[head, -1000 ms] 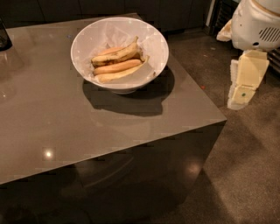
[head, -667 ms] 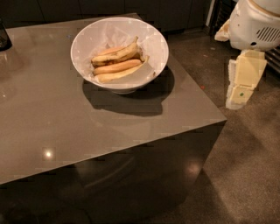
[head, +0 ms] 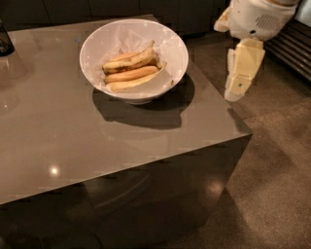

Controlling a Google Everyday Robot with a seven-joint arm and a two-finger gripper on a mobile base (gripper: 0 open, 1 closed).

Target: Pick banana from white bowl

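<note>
The white bowl [head: 171,44] stands on the far right part of the grey table [head: 58,131]. Four bananas lie in it. The pale yellow banana [head: 135,82] lies at the front, below an orange-tinted banana [head: 131,74] and a dark-streaked banana [head: 130,60]. My gripper [head: 235,93] hangs pointing down beyond the table's right edge, to the right of the bowl and about level with it. It holds nothing that I can see. The white arm body [head: 257,18] is above it.
A dark object [head: 5,40] stands at the table's far left edge. Dark cabinets [head: 121,7] run behind the table. Brown floor [head: 277,160] lies to the right, with a slatted grille [head: 294,48] at the upper right.
My gripper has moved left and slightly up, closer to the table's right edge and the bowl. The bowl and bananas have not moved.
</note>
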